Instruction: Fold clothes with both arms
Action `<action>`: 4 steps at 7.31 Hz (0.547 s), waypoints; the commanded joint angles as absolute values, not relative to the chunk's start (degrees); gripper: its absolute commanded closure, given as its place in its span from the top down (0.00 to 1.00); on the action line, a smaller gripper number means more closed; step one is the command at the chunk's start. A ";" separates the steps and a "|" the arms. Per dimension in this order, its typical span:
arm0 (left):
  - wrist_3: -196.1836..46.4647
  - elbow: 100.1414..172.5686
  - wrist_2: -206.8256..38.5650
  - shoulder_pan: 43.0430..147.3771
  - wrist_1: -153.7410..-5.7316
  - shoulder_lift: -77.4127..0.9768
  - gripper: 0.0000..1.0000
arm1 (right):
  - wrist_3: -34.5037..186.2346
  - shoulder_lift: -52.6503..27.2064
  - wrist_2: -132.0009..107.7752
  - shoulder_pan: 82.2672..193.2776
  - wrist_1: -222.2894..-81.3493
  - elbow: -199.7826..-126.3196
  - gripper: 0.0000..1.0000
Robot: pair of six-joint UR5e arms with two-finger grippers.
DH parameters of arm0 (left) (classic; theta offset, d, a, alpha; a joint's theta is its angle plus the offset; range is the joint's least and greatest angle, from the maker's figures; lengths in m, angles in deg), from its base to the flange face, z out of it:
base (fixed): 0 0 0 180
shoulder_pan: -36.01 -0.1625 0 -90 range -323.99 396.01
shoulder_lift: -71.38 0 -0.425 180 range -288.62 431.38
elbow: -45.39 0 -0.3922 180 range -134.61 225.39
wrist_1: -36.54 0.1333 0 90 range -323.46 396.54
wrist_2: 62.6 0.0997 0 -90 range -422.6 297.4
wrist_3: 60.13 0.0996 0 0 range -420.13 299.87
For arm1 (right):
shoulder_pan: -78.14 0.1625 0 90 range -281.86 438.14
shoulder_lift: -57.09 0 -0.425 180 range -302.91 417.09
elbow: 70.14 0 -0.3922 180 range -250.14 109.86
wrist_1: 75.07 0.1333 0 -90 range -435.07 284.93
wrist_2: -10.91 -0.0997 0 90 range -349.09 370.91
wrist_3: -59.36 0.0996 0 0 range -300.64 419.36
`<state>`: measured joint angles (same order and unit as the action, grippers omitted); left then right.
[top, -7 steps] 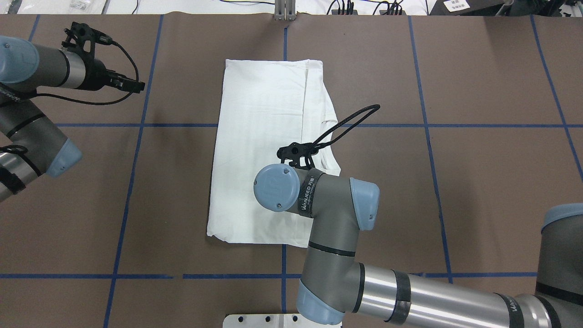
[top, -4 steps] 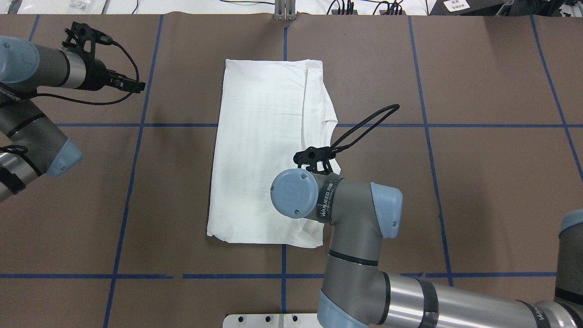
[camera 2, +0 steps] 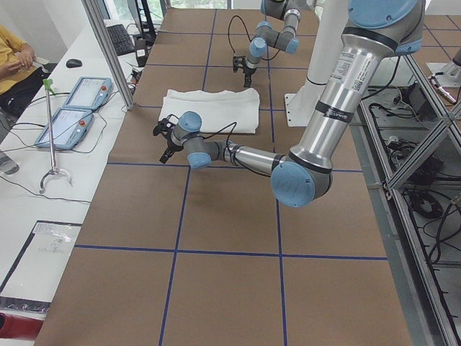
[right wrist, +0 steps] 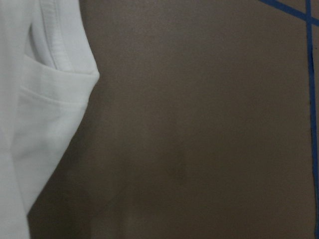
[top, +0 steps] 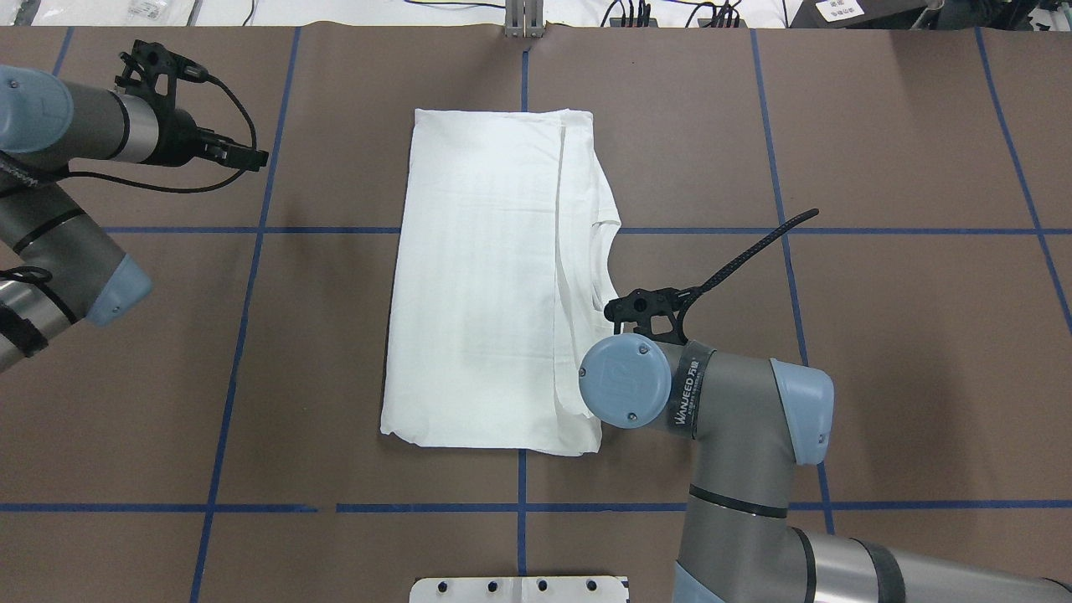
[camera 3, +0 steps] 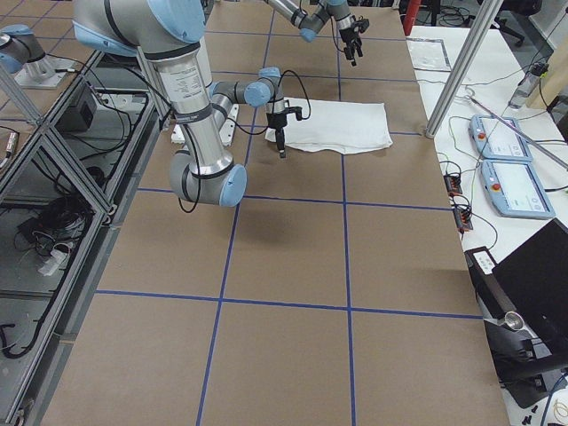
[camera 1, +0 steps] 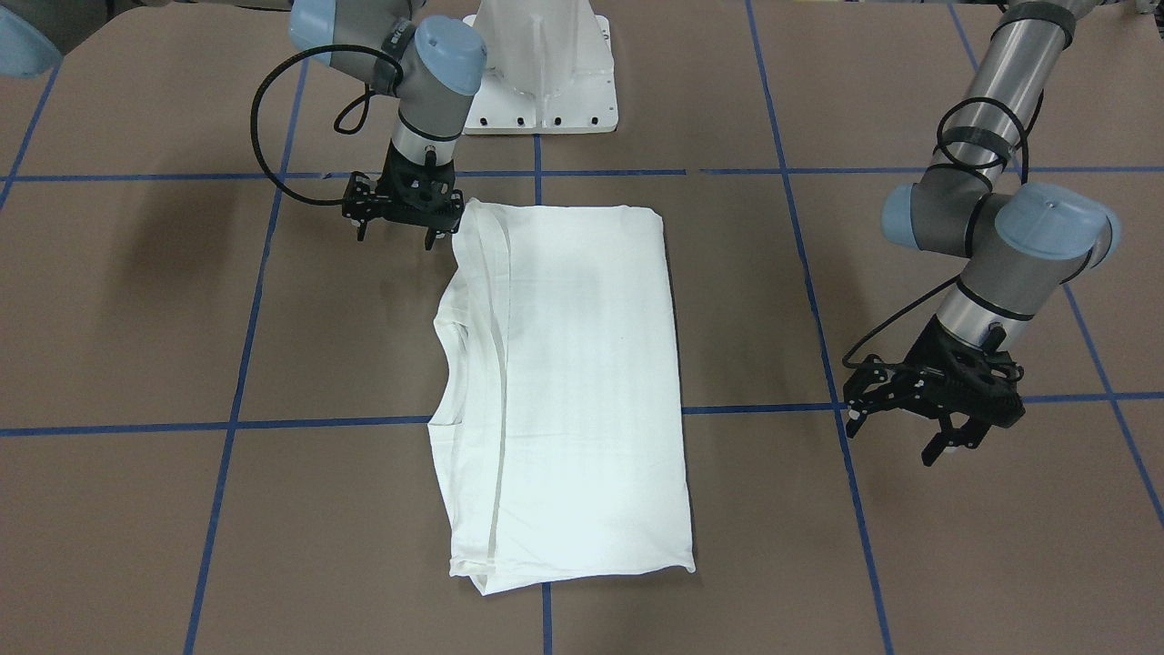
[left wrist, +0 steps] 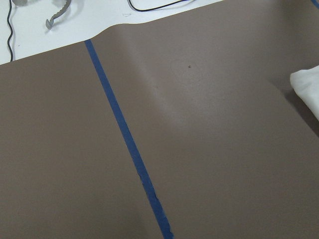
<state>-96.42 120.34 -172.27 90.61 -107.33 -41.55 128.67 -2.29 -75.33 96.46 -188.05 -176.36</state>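
The white T-shirt (camera 1: 582, 382) lies flat on the brown table, folded into a long rectangle with its plain side up; no print shows. Its collar edge (top: 601, 251) faces the right arm's side. My right gripper (camera 1: 396, 238) hovers open and empty just beside the shirt's near corner, off the cloth. In the overhead view its wrist (top: 626, 381) hides the fingers. The right wrist view shows the shirt's edge (right wrist: 35, 99) at left and bare table. My left gripper (camera 1: 891, 443) is open and empty, well away from the shirt. The left wrist view shows only a shirt corner (left wrist: 309, 87).
The white pedestal base (camera 1: 541, 100) stands at the robot's edge of the table. Blue tape lines (top: 251, 230) cross the brown table. Two teach pendants (camera 2: 72, 108) lie on a white side bench. An aluminium post (top: 523, 17) stands at the far edge.
My right arm has moved to the right, from over the shirt to beside its right edge. The shirt and the left arm have stayed put.
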 commanded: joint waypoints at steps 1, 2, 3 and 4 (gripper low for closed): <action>-96.43 120.36 -172.28 90.68 -107.33 -41.48 1.00 | 128.71 -0.42 -75.14 95.98 -186.18 -177.81 1.00; -96.43 120.36 -172.28 90.68 -107.33 -41.48 1.00 | 128.71 0.39 -75.05 95.98 -180.86 -177.55 1.00; -96.43 120.36 -172.28 90.68 -107.33 -41.48 1.00 | 128.71 1.27 -75.05 95.98 -176.80 -177.11 1.00; -96.43 120.27 -172.28 90.68 -107.33 -41.48 1.00 | 129.32 2.32 -75.05 95.81 -175.54 -175.89 1.00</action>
